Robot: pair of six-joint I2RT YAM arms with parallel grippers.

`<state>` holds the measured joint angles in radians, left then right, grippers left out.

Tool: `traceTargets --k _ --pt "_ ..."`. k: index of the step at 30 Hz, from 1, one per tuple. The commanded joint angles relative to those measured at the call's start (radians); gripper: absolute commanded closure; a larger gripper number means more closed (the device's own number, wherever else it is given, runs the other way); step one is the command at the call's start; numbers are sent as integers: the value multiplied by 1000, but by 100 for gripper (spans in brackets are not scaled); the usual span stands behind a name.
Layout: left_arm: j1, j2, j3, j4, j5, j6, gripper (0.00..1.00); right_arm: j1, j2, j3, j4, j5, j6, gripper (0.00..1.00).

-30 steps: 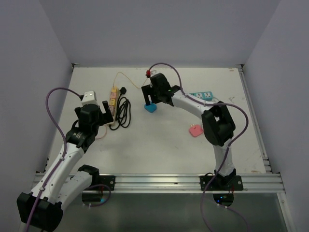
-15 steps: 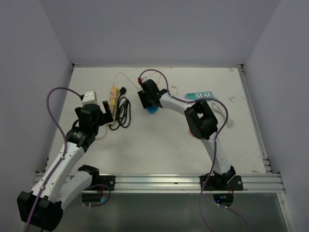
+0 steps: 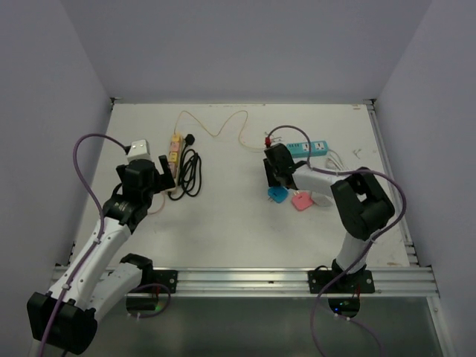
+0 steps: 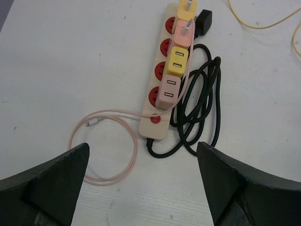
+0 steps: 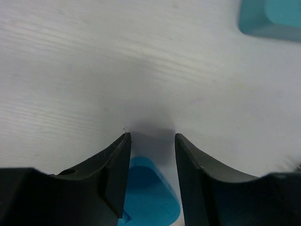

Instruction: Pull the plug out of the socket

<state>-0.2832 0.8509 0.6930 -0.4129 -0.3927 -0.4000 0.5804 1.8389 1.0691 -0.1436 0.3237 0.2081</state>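
In the top view the left gripper (image 3: 161, 172) hovers just beside the beige power strip (image 3: 173, 155). The right gripper (image 3: 277, 178) is over a blue plug (image 3: 277, 195), near a pink plug (image 3: 301, 201) on the table (image 3: 223, 223) and apart from the teal strip (image 3: 309, 148).

In the left wrist view the fingers (image 4: 47, 183) are wide open and hold nothing. A yellow adapter (image 4: 178, 61) sits in the beige strip.

In the right wrist view the fingers (image 5: 113, 174) are partly open and seem to clamp the blue plug. This plug is in no socket, and it already lay loose on the table before I carried it closer to the teal strip.
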Motion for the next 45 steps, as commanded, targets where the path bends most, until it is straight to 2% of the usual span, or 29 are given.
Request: traceTargets --k 1,5,9,14,18,22,30,35,41,45 --pt "7 5 -3 22 3 18 0 -91 -123 -127 -25 2 108 54" --pt "7 20 -3 19 11 15 0 -109 -199 -130 -79 43 136 53" --pt "7 34 -3 20 20 15 0 -105 -309 -95 -96 -17 137 49" --pt "7 40 -3 20 17 15 0 -56 -443 -93 -76 -211 203 46" --pt "7 46 -3 20 18 15 1 7 -440 -142 -59 -353 290 43" --pt "7 57 -3 17 14 15 1 21 -420 -233 44 -445 370 41" --pt "7 85 -4 23 29 15 1 18 -319 -247 13 -391 341 40" --pt "7 145 3 42 109 18 0 -23 -285 -258 -1 -342 329 40" --pt "9 267 69 66 106 15 1 -128 -323 -291 -47 -240 306 39" --pt "9 411 173 72 74 16 0 -162 -398 -319 -62 -203 312 38"
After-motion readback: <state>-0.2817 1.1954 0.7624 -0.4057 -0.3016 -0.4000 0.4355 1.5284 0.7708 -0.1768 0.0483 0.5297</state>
